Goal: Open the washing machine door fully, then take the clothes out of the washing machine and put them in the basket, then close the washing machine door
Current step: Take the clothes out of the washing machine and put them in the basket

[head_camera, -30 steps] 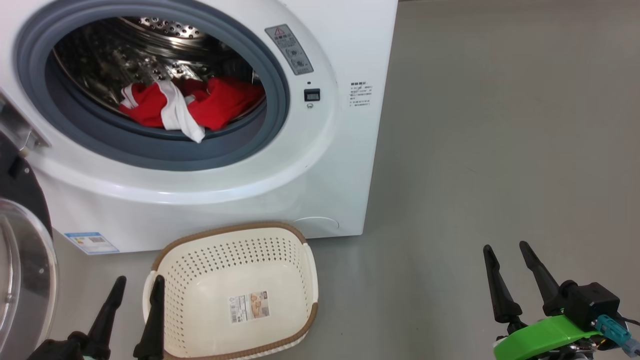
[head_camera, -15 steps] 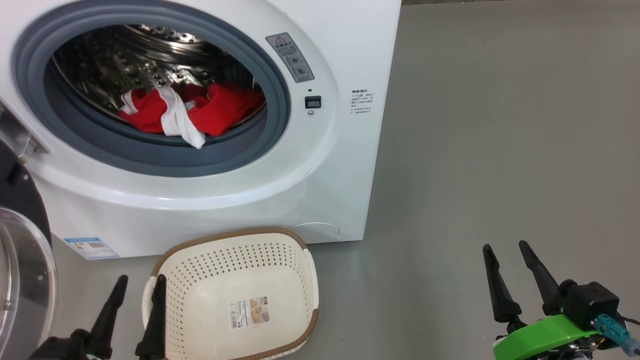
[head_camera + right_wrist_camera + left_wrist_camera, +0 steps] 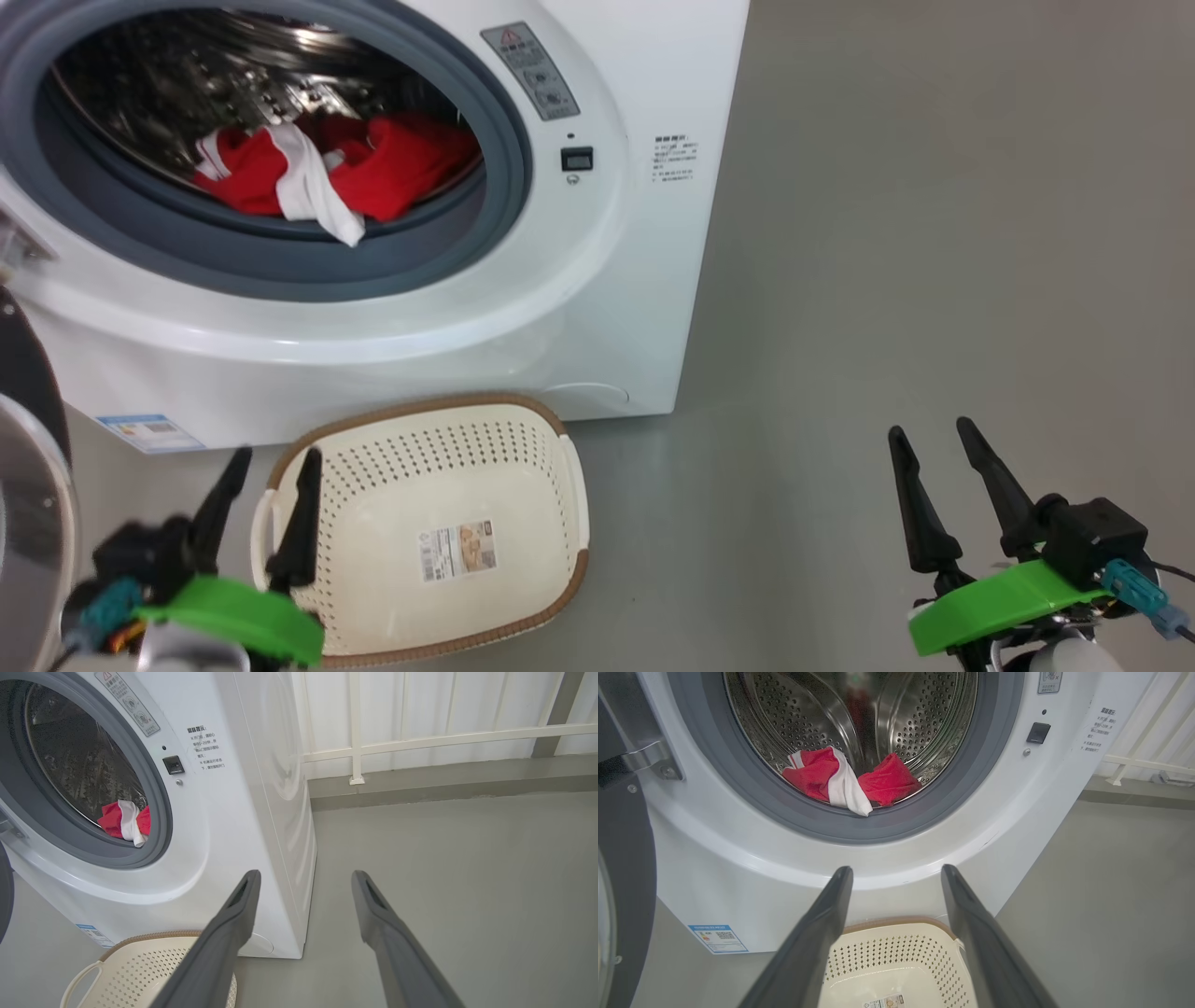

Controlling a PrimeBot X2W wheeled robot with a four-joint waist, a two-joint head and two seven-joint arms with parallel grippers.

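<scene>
The white washing machine (image 3: 597,280) stands with its drum exposed. The washing machine door (image 3: 28,504) is swung out at the far left, its black rim and glass showing. The red and white clothes (image 3: 373,173) lie at the drum's front lip, a white strip hanging over the grey gasket; they also appear as clothes (image 3: 817,772) and clothes (image 3: 112,819). The cream basket (image 3: 420,408) sits on the floor before the machine. My left gripper (image 3: 278,455) is open over the basket's left rim. My right gripper (image 3: 930,427) is open above bare floor, far right of the basket.
Grey floor (image 3: 934,233) stretches to the right of the machine. A white railing and wall (image 3: 420,742) run behind it. The door's metal hinge (image 3: 644,760) juts out at the opening's left. A blue sticker (image 3: 149,432) marks the machine's lower front.
The head camera has shifted, so the whole scene sits a little higher. My left gripper has moved forward over the basket's edge, its green wrist now showing. Both grippers stay open.
</scene>
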